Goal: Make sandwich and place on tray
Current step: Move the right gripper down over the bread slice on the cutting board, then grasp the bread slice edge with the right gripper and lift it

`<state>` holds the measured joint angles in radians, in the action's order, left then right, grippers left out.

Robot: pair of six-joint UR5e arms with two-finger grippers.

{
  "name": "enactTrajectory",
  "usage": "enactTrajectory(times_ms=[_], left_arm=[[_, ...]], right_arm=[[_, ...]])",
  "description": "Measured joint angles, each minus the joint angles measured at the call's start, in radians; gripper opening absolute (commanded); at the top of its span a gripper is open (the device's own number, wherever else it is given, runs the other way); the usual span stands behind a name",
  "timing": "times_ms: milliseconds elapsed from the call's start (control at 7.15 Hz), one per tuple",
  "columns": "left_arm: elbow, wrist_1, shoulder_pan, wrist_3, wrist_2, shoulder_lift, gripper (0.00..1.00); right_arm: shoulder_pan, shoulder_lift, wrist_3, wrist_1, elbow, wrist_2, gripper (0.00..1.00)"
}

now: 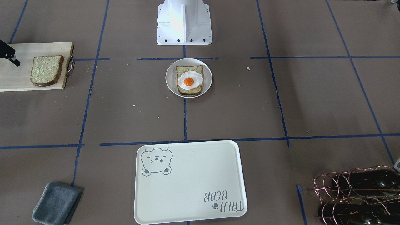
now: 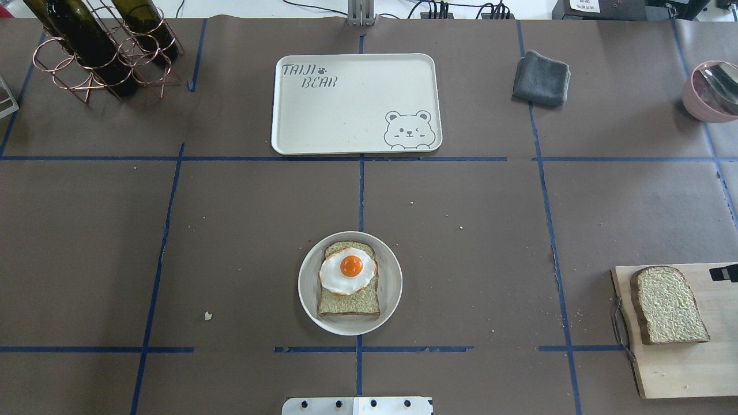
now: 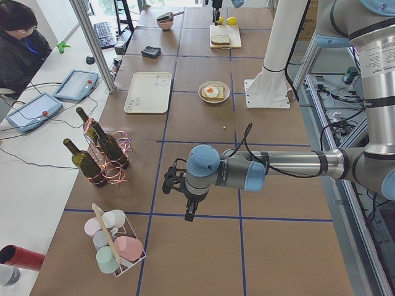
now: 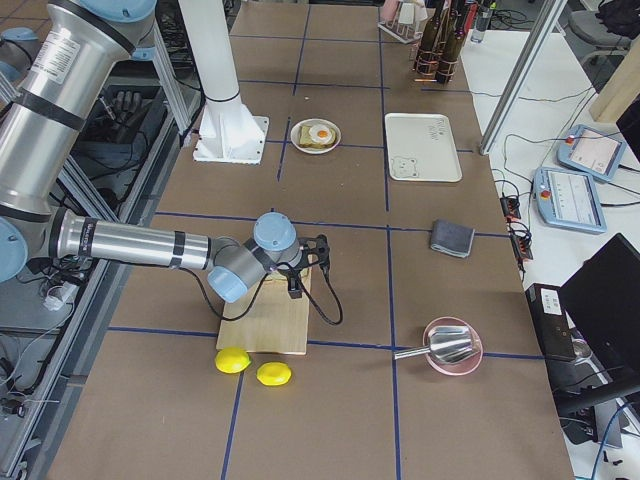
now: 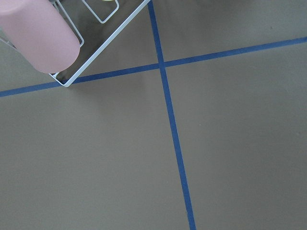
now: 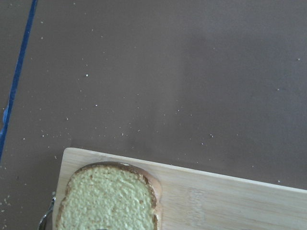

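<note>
One bread slice (image 2: 351, 302) lies on a small round white plate (image 2: 305, 288) at the table's middle, with the fried egg (image 2: 347, 271) on top of it. The second bread slice (image 2: 669, 304) lies on a pale wooden cutting board (image 2: 680, 369) at the right; it also shows in the right wrist view (image 6: 108, 199). The cream tray (image 2: 346, 115) with the bear drawing is bare. My right gripper (image 1: 12, 59) hangs over the board just beside that slice, only partly in view, so I cannot tell its state. My left gripper (image 3: 190, 214) hangs far off to the left over bare table; I cannot tell its state.
A folded grey cloth (image 2: 541, 78) lies right of the tray. A copper wine rack (image 2: 98, 52) with bottles stands at the far left. A pink bowl (image 2: 712, 89) sits at the far right. Two lemons (image 4: 232, 360) lie beyond the board. A cup rack (image 3: 114, 240) stands near the left gripper.
</note>
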<state>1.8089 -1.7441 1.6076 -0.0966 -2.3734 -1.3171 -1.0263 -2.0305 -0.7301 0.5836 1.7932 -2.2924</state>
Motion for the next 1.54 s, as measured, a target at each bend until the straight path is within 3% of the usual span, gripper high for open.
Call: enactTrajectory(times_ms=[979,1538], left_arm=[[-0.001,-0.002,-0.001,0.000,-0.002,-0.001,1.00],[0.000,-0.002,-0.002,0.000,-0.003,-0.001,1.00]], right_arm=[[0.182,0.019,-0.107,-0.045,-0.024,0.116,0.48],[0.200,0.022,-0.121,-0.048,-0.040,0.131,0.47]])
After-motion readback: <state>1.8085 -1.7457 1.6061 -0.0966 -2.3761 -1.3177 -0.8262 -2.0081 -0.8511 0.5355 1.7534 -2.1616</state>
